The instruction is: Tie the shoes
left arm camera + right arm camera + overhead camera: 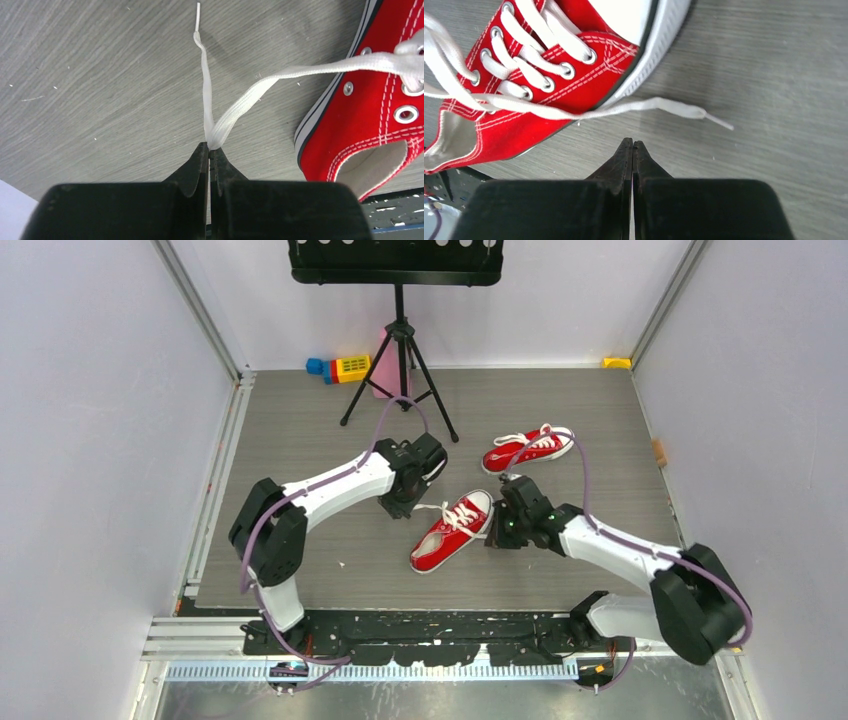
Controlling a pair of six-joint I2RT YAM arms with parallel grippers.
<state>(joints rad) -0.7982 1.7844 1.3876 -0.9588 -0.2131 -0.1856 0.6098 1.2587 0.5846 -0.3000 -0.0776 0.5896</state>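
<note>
Two red shoes with white laces lie on the grey table. The near shoe (452,530) (370,125) (549,95) lies between my arms, and the far shoe (530,448) sits behind it to the right. My left gripper (412,506) (209,146) is shut on one white lace (280,80) of the near shoe, which runs taut to the eyelets. My right gripper (497,532) (632,142) is shut on nothing, its tips just short of the other lace end (649,106) lying loose on the table beside the toe.
A black tripod stand (400,370) stands at the back centre, with coloured toy blocks (340,368) and a pink object (383,365) by it. There is a yellow piece (617,362) in the back right corner and a small brown piece (658,452) at the right wall.
</note>
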